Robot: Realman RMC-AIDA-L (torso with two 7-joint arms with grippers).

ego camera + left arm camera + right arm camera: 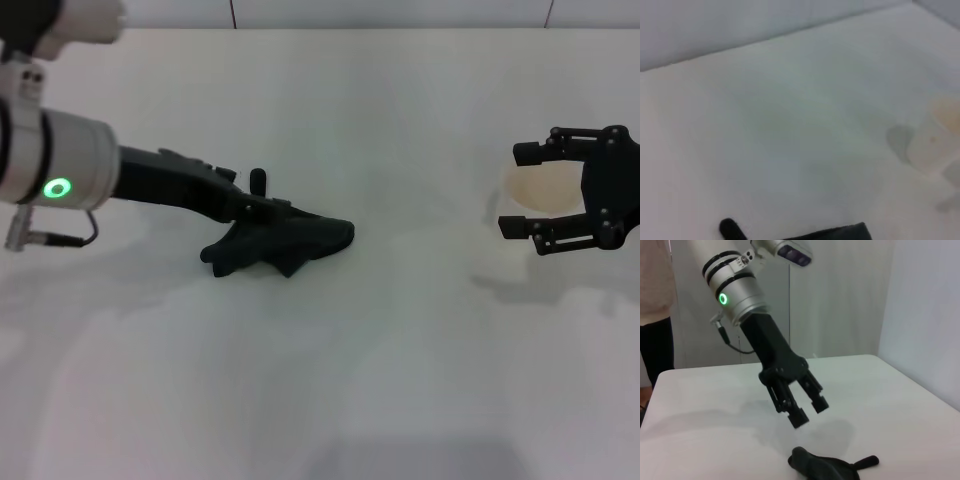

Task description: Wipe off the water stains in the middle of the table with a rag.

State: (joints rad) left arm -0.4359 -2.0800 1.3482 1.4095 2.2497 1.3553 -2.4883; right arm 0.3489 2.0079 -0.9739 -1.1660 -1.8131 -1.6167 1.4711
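Observation:
The rag (300, 243) is a black lumpy bundle lying left of the middle of the white table (400, 380). Its lump shows again in the right wrist view as the rag (822, 467), with a short stub sticking out to one side. My left gripper (283, 222) reaches in from the left over the rag. The right wrist view shows this left gripper (809, 411) open, hovering a little above the cloth with a gap between. The water stains show in no view. My right gripper (522, 190) is open at the right, its fingers spread above a white cup (550, 190).
The white cup (930, 145) stands at the table's right side with an orange tint inside. A wall runs along the table's far edge. A person stands beyond the table's left end in the right wrist view.

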